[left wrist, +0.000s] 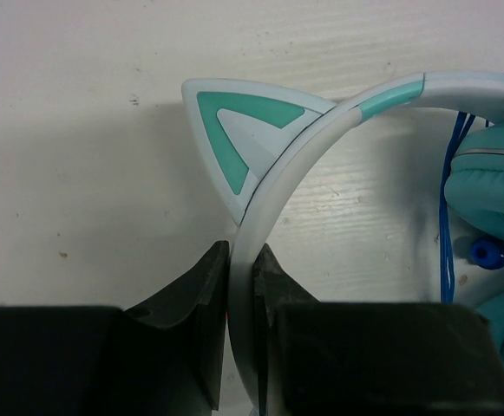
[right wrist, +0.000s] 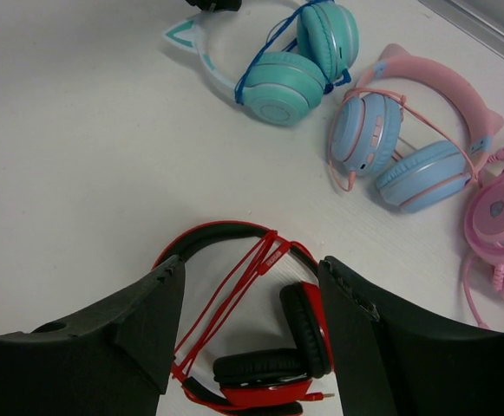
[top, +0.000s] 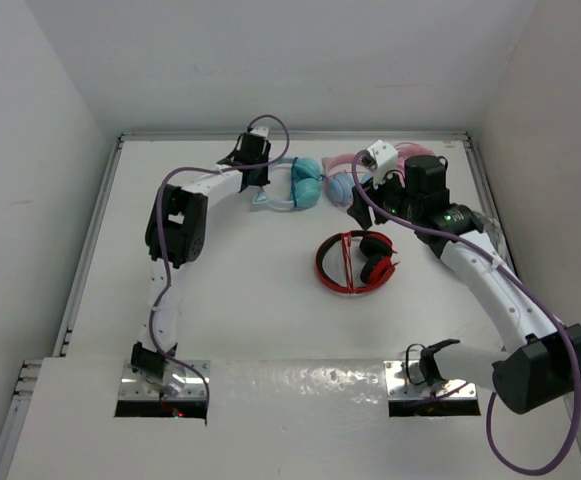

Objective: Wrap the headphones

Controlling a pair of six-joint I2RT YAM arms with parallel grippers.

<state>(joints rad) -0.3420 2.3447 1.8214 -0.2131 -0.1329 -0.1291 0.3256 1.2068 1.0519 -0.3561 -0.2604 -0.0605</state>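
The left gripper (left wrist: 238, 260) pinched the band of the headphones (left wrist: 304, 147). The right gripper (right wrist: 252, 267) hung partly open, empty, above a red pair (right wrist: 269, 373) at their 5 o'clock.

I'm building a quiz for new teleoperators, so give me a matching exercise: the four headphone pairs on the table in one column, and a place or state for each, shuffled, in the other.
1. teal headphones
2. red headphones
3. pink-banded pair
4. all-pink pair

A. cut off at the right wrist view's edge
B. headband pinched by the left end effector
C. framed by the open right end effector
D. lying between the teal and all-pink pairs

Pairs: 1-B, 2-C, 3-D, 4-A.
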